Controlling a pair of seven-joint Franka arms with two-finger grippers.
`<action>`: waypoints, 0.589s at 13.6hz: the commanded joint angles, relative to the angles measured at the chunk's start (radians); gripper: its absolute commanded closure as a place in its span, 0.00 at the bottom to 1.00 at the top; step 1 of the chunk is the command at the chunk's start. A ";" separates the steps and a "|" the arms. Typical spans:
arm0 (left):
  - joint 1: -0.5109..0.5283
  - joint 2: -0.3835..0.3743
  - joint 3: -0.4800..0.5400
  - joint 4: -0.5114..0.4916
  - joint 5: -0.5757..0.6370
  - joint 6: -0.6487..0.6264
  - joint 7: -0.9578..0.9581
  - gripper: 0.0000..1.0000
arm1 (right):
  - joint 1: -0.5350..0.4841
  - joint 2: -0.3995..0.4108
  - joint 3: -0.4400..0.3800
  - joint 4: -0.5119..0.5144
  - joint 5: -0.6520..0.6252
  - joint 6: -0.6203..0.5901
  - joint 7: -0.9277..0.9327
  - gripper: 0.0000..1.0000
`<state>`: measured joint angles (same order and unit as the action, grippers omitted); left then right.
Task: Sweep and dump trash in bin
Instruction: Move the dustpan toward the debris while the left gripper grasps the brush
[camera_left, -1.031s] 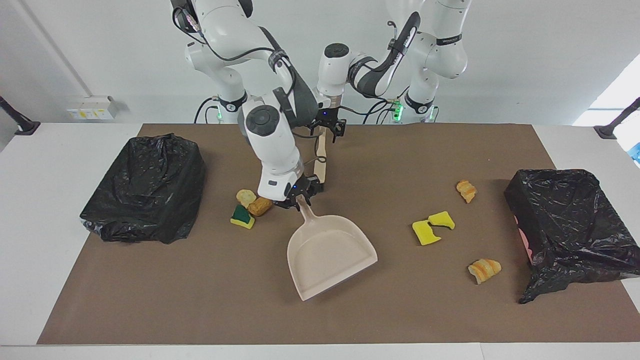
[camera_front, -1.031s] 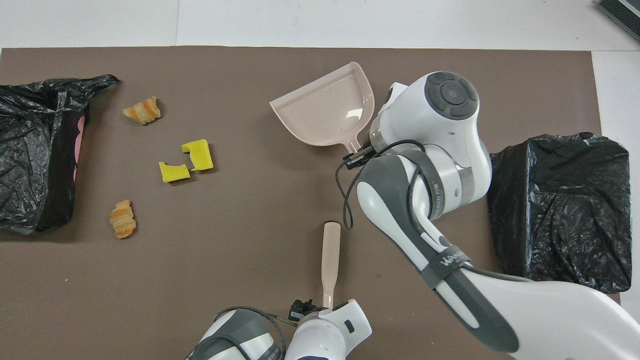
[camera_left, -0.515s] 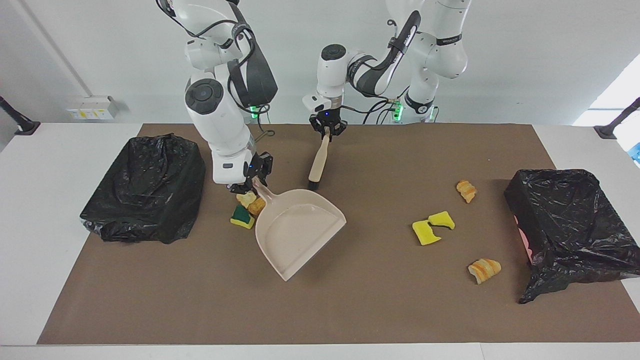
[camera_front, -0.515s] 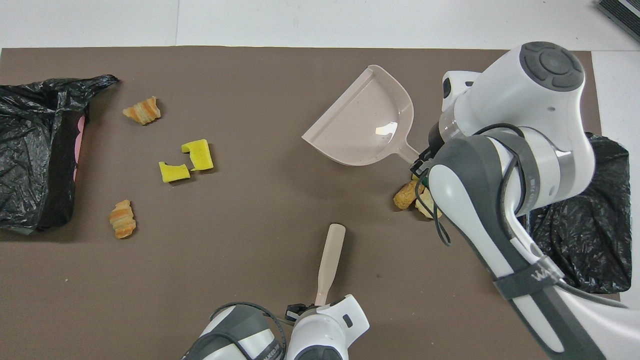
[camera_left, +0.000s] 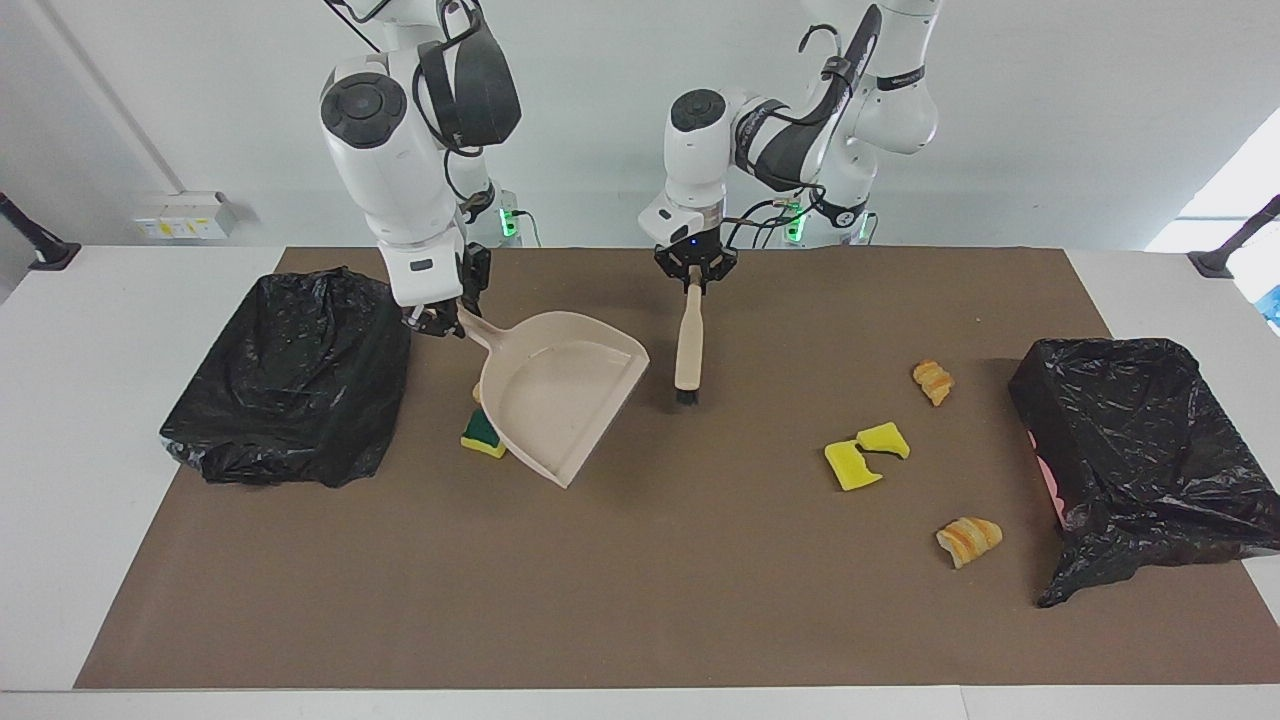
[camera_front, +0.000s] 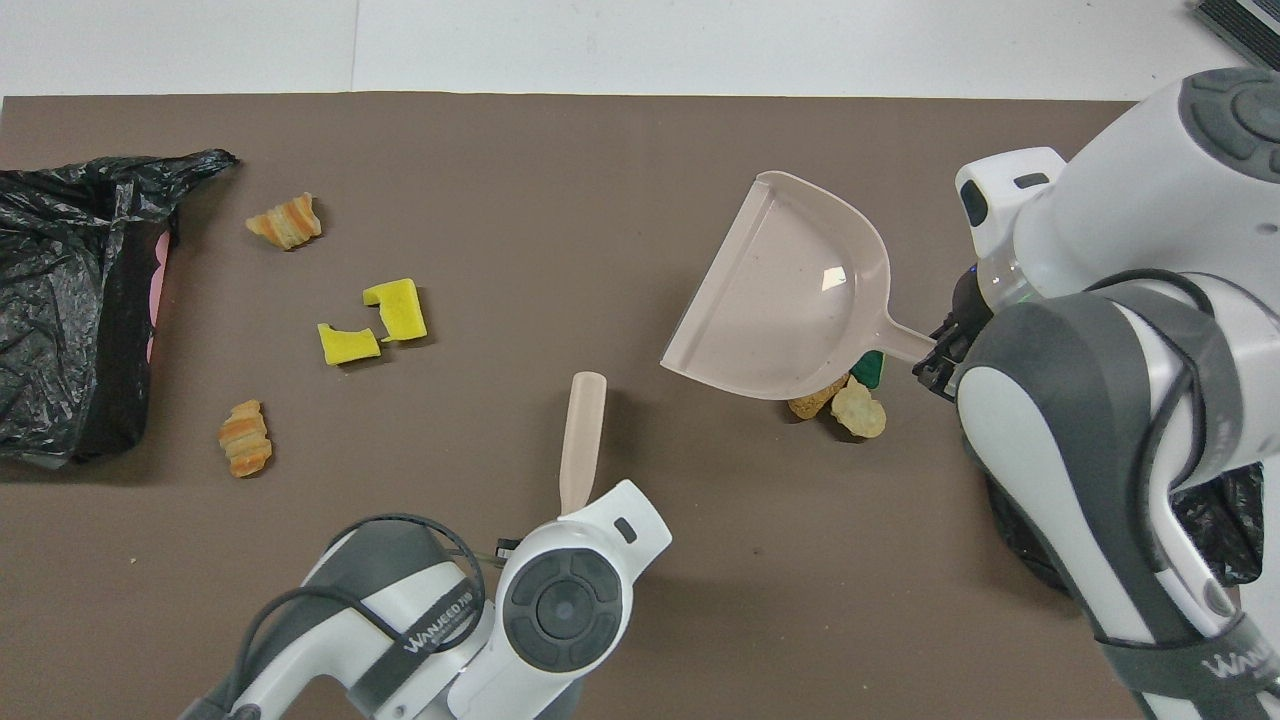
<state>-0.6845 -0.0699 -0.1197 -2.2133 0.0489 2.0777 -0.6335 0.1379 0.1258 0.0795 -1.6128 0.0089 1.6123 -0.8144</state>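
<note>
My right gripper is shut on the handle of the beige dustpan, held raised and tilted beside the black bin. The pan covers part of a trash cluster: a green-topped sponge piece and two tan lumps. My left gripper is shut on the beige brush, which hangs bristles-down at the mat. Its handle shows in the overhead view. Toward the left arm's end lie two yellow sponge chunks and two bread-like lumps.
A second black-bagged bin stands at the left arm's end of the brown mat; it also shows in the overhead view. The right arm hides most of the other bin from above.
My right gripper has lifted the dustpan and carried it toward the right arm's end, over the trash cluster by the bin. My left gripper has shifted the brush toward the left arm's end.
</note>
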 joint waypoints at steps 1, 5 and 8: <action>0.115 0.010 -0.009 0.061 0.022 -0.056 0.095 1.00 | 0.006 -0.006 0.014 -0.054 -0.020 0.052 -0.034 1.00; 0.317 0.080 -0.009 0.164 0.088 -0.061 0.237 1.00 | 0.074 -0.011 0.017 -0.145 -0.020 0.075 -0.032 1.00; 0.457 0.159 -0.011 0.259 0.095 -0.055 0.409 1.00 | 0.140 -0.015 0.019 -0.242 -0.015 0.198 -0.025 1.00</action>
<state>-0.2977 0.0206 -0.1154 -2.0433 0.1243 2.0475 -0.3071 0.2546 0.1363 0.0940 -1.7845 0.0070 1.7418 -0.8226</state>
